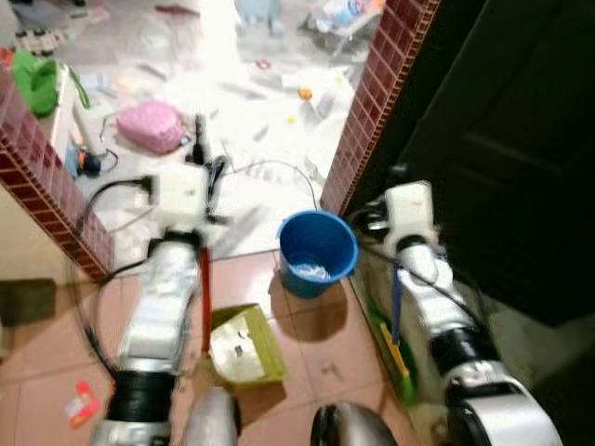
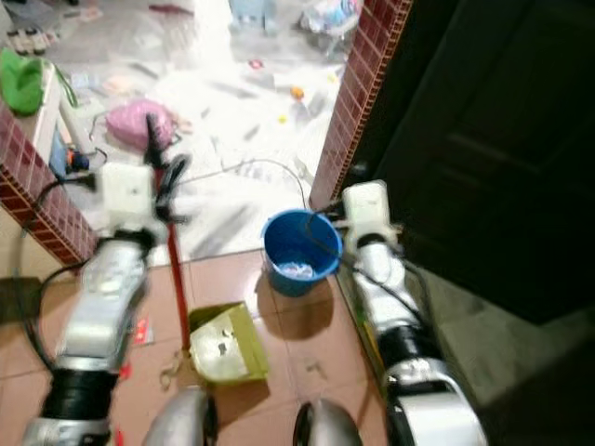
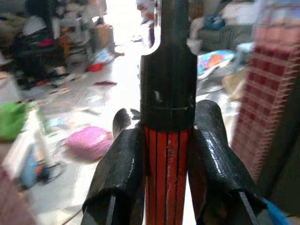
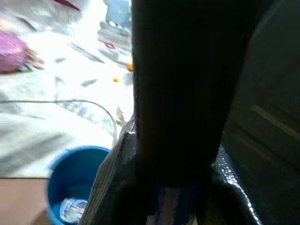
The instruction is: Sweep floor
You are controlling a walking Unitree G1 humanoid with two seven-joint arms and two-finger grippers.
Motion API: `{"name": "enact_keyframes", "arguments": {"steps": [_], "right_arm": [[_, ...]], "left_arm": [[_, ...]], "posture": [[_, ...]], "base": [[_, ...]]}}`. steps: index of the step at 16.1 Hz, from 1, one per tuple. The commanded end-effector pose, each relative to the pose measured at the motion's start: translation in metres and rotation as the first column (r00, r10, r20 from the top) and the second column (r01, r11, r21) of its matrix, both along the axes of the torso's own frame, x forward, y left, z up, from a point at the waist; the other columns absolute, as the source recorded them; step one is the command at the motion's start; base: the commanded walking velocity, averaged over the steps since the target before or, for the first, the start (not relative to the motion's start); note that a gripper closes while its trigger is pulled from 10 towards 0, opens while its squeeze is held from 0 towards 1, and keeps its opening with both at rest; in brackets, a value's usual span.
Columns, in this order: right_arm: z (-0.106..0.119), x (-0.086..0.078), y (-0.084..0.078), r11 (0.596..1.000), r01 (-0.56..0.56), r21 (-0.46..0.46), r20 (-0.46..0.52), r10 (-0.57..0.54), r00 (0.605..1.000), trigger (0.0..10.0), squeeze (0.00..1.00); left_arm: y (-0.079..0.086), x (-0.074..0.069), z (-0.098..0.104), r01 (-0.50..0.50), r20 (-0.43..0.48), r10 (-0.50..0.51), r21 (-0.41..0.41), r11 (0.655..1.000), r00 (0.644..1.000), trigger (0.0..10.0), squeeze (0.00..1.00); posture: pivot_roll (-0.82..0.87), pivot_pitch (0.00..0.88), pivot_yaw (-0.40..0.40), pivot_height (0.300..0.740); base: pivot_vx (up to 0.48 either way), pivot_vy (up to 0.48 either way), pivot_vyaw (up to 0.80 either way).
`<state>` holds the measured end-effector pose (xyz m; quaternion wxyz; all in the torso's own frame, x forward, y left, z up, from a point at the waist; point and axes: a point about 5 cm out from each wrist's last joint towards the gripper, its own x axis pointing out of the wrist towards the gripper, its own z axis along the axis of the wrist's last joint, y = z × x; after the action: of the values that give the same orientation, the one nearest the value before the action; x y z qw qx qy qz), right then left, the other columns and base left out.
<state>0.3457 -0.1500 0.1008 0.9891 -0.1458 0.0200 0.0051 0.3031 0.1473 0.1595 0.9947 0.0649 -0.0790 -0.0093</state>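
Left tool (image 3: 166, 154) clamped on red dustpan handle (image 3: 165, 168), black fingers (image 3: 123, 164) pressed to both sides just under its black upper section; the handle runs down to the yellow-green dustpan (image 1: 244, 346). Right tool (image 4: 176, 187) closed around a dark pole with a blue band (image 4: 171, 199), held near the dark door (image 1: 521, 139). Blue bucket (image 1: 317, 251) stands on the tiles between both arms, at the brick-tiled doorway post (image 1: 376, 88). Beyond, pale floor littered with scraps, pink bag (image 1: 149, 125), loose cable (image 1: 270, 167).
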Motion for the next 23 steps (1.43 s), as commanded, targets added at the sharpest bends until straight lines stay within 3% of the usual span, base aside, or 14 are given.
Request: {"name": "enact_keyframes", "arguments": {"steps": [1,4,5,8,13,17,20,22,23], "right_arm": [[0.006,0.003,-0.007,1.000,0.017,-0.006,0.014,-0.017,1.000,10.0,0.00],[0.004,0.003,-0.008,1.000,0.019,-0.006,0.008,-0.019,1.000,10.0,0.00],[0.003,0.004,-0.007,1.000,0.019,-0.003,0.003,-0.019,1.000,10.0,0.00],[0.006,0.006,-0.003,1.000,0.011,0.010,0.009,-0.011,1.000,10.0,0.00],[0.007,0.008,-0.004,0.996,0.036,0.078,-0.001,-0.036,0.999,10.0,0.00],[0.013,0.014,0.000,0.967,0.100,0.233,-0.052,-0.090,0.995,10.0,0.00],[0.027,0.020,0.008,0.938,0.091,0.334,-0.053,-0.078,0.996,10.0,0.00],[0.032,0.023,0.012,0.907,0.089,0.411,-0.072,-0.065,0.995,10.0,0.00],[0.042,0.025,0.019,0.866,0.044,0.498,-0.053,-0.020,0.998,10.0,0.00]], "left_arm": [[-0.009,-0.001,0.014,0.038,0.062,-0.038,0.011,0.999,0.997,10.0,0.00],[-0.016,-0.005,0.020,0.095,0.069,-0.098,0.045,0.994,0.993,10.0,0.00],[-0.024,-0.008,0.013,0.186,0.041,-0.189,0.071,0.980,0.981,10.0,0.00],[-0.039,-0.010,-0.004,0.291,0.001,-0.292,0.061,0.955,0.956,10.0,0.00],[-0.067,0.004,-0.023,0.375,-0.032,-0.374,0.064,0.925,0.927,10.0,0.00],[-0.083,0.009,-0.038,0.411,-0.052,-0.408,0.071,0.909,0.912,10.0,0.00],[-0.083,0.009,-0.053,0.382,-0.082,-0.378,0.042,0.923,0.922,10.0,0.00],[-0.083,0.011,-0.060,0.372,-0.098,-0.368,0.026,0.928,0.925,10.0,0.00],[-0.084,0.014,-0.059,0.368,-0.090,-0.365,0.021,0.930,0.927,10.0,0.00]], "posture": [[0.00,0.132,-0.077,0.740],[0.00,0.132,-0.077,0.740],[0.01,0.133,-0.078,0.740],[0.01,0.133,-0.079,0.740],[-0.01,0.128,-0.076,0.740],[-0.02,0.124,-0.069,0.740],[-0.03,0.121,-0.065,0.740],[-0.03,0.119,-0.065,0.740],[-0.04,0.115,-0.064,0.740]], "base": [[0.000,0.000,0.00],[0.000,0.000,0.00],[0.000,0.000,0.00],[0.000,0.000,0.00],[0.000,0.000,0.00],[0.000,0.000,0.00],[0.000,0.000,0.00],[0.000,0.000,0.00],[0.000,0.000,0.00]]}}
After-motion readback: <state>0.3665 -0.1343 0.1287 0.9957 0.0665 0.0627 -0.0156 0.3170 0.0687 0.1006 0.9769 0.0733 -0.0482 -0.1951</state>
